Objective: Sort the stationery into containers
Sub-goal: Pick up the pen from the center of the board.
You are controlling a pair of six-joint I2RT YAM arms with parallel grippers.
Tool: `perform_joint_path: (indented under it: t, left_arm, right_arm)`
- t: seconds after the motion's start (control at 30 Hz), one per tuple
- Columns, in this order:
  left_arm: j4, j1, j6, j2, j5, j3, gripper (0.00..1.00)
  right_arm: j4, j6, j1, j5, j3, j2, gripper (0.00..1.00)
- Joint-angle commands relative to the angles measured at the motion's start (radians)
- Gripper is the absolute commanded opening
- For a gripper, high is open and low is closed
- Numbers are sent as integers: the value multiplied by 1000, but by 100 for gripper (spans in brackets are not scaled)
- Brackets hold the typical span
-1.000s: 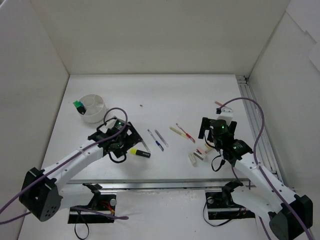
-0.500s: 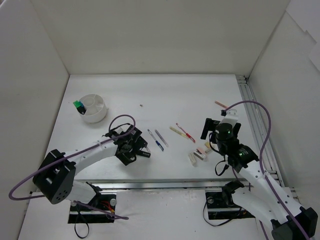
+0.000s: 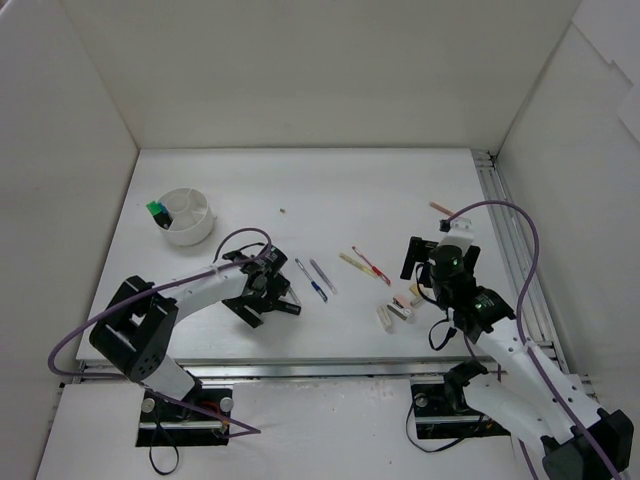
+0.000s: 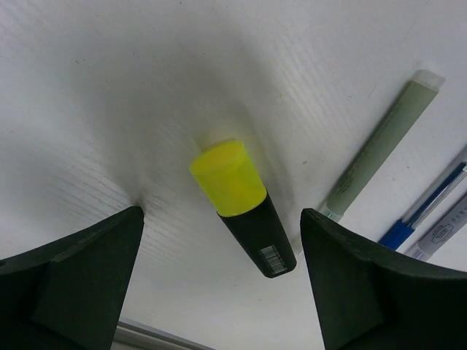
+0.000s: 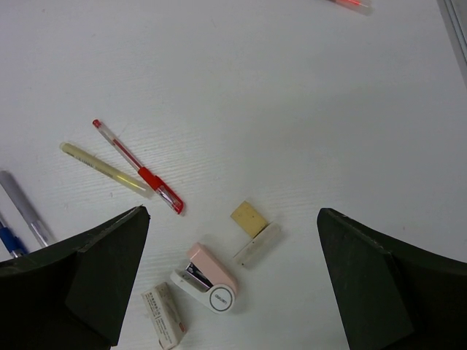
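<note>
A black highlighter with a yellow end (image 4: 241, 208) lies on the table between the spread fingers of my left gripper (image 4: 222, 292), which is open and low over it; only its black end (image 3: 291, 309) shows from above, beside my left gripper (image 3: 266, 300). My right gripper (image 5: 233, 284) is open and empty above a pink mini stapler (image 5: 208, 281), a tan eraser (image 5: 249, 219) and white eraser blocks (image 5: 164, 317). A red pen (image 5: 139, 168) and a beige stick (image 5: 106, 169) lie to their left. The round white tub (image 3: 200, 228) stands at the far left with a green-ended highlighter (image 3: 156, 213) in it.
A blue pen (image 3: 311, 281) and a silver pen (image 3: 322, 276) lie just right of the left gripper, and a grey-green pen (image 4: 383, 142) shows in the left wrist view. A red stick (image 3: 438, 208) lies near the metal rail on the right. White walls enclose the table.
My left gripper has moved down and slightly toward the front, onto the yellow highlighter, covering most of it from above. The right gripper shifted slightly right, then stayed still.
</note>
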Motion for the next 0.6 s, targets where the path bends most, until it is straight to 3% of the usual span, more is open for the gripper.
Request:
perform_joint_path:
  t: [0.0, 0.37, 0.57]
  left_arm:
    - [-36, 13, -12, 40, 2, 47, 83]
    - [-33, 42, 26, 73, 4, 74, 45]
    - [-36, 42, 72, 73, -6, 72, 33]
  right_arm:
    - [33, 12, 8, 16, 19, 22, 98]
    - [33, 12, 7, 30, 34, 45, 98]
    - [32, 18, 10, 30, 20, 29, 98]
